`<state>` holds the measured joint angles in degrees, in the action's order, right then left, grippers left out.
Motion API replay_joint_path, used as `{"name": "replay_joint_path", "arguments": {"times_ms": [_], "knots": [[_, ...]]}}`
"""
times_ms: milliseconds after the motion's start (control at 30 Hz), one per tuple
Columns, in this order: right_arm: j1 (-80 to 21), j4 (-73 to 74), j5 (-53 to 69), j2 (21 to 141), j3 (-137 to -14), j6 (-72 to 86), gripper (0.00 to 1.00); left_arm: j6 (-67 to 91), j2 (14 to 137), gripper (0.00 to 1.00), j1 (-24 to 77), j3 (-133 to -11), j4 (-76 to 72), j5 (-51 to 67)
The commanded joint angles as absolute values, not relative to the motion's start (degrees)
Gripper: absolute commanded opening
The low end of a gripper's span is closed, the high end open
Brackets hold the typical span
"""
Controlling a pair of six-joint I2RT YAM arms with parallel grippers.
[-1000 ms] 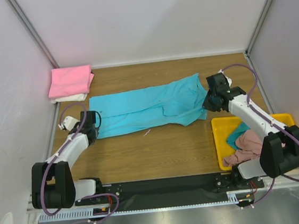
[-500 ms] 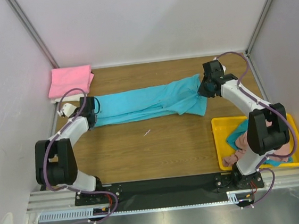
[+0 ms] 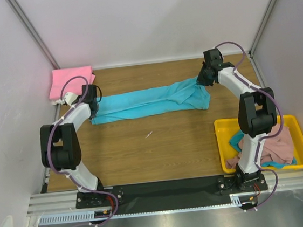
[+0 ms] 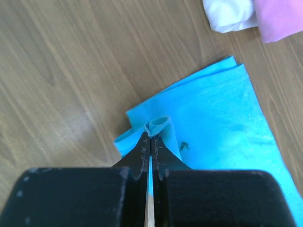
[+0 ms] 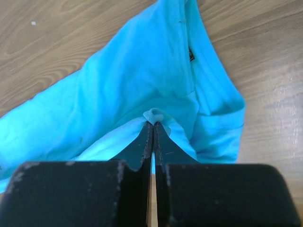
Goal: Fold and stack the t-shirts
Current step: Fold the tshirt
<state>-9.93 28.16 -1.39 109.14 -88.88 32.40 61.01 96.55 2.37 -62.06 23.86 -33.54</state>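
Work surface: brown wood-grain table (image 3: 161, 150).

Item 1: the turquoise blue short-sleeved cloth t-shirt (image 3: 150, 103) lies stretched in a long, narrow band across the far half of the table, running left to right. It is bunched into lengthwise folds, with the wider, crumpled end to the right.

Left gripper (image 4: 150, 137): jaws pressed together, pinching a small pucker of the turquoise cloth at the shirt's left end. The cloth rises slightly at the fingertips.

Right gripper (image 5: 152, 124): jaws likewise closed, with a small fold of the same shirt caught between the tips at its right end.

Item 2: a folded bright pink cloth t-shirt (image 3: 71, 81) rests in the far-left corner. Cream white cloth (image 4: 229, 14) shows beneath its near edge. This appears to be a second folded shirt, though little of it is exposed.

Item 3: a shallow yellow plastic tray (image 3: 219, 139) sits at the near right. It holds a crumpled dusty pink cloth t-shirt (image 3: 273, 141) and, partly under it, a teal cloth t-shirt (image 3: 234, 140). Both are unfolded.
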Motion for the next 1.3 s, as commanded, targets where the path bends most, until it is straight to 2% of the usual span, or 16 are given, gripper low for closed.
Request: {"name": "replay_joint_path", "arguments": {"times_ms": [0, 300, 400, 433, 467, 500, 533, 633, 667, 700, 800, 900, 967, 1067, 1200, 1267], "knots": [[-8.9, 27.7, -0.5, 112.0, -92.7, 30.8, 0.00, 61.9, 100.0, 0.00, 1.8, -66.7, 26.2, -37.0], [-8.1, 26.5, 1.4, 117.1, -96.9, 30.5, 0.00, 63.1, 106.3, 0.02, 1.8, -73.0, 29.4, -36.2], [-8.0, 26.4, 1.7, 118.3, -98.2, 30.4, 0.00, 62.1, 107.1, 0.14, 1.8, -74.8, 30.0, -36.1], [-8.0, 26.7, 1.9, 118.8, -99.0, 30.3, 0.00, 61.6, 107.1, 0.28, 1.8, -74.9, 29.7, -35.9], [-7.9, 27.0, 2.3, 119.3, -99.6, 30.2, 0.01, 59.9, 106.8, 0.33, 1.8, -74.7, 28.5, -35.3], [-7.7, 27.0, 2.6, 120.1, -100.0, 30.1, 0.09, 59.1, 106.4, 0.39, 2.0, -74.4, 27.7, -35.1], [-7.6, 27.3, 3.1, 120.5, -100.5, 30.1, 0.14, 58.0, 105.1, 0.53, 2.1, -74.1, 26.8, -35.0], [-7.3, 27.6, 5.4, 121.8, -102.8, 29.8, 0.39, 53.6, 100.9, 0.70, 2.5, -71.2, 22.0, -34.0], [-7.2, 27.7, 6.8, 122.2, -104.1, 29.7, 0.45, 51.3, 99.7, 0.72, 2.7, -69.6, 19.5, -33.6], [-7.1, 27.7, 7.6, 122.3, -105.0, 29.4, 0.57, 49.8, 98.6, 0.74, 3.0, -68.8, 18.5, -33.2], [-6.8, 28.9, 11.6, 124.4, -110.8, 29.3, 0.69, 45.5, 94.1, 0.80, 3.6, -66.7, 17.8, -32.7], [-6.6, 33.0, 12.7, 127.0, -117.7, 28.9, 0.77, 43.4, 89.0, 0.85, 3.8, -62.9, 18.5, -30.4], [-6.2, 34.4, 13.8, 127.1, -119.7, 30.1, 0.77, 43.1, 86.0, 0.89, 3.8, -59.5, 19.1, -29.0], [-5.8, 29.9, 17.5, 124.1, -117.2, 33.6, 0.77, 42.7, 83.9, 0.89, 3.7, -55.5, 18.5, -25.2], [-6.2, 30.9, 15.9, 120.4, -112.8, 34.4, 0.76, 42.8, 82.8, 0.89, 3.6, -52.6, 16.6, -21.6], [-6.3, 30.1, 15.4, 116.7, -106.0, 34.5, 0.75, 42.8, 83.6, 0.89, 3.6, -52.0, 15.8, -19.4]]}}
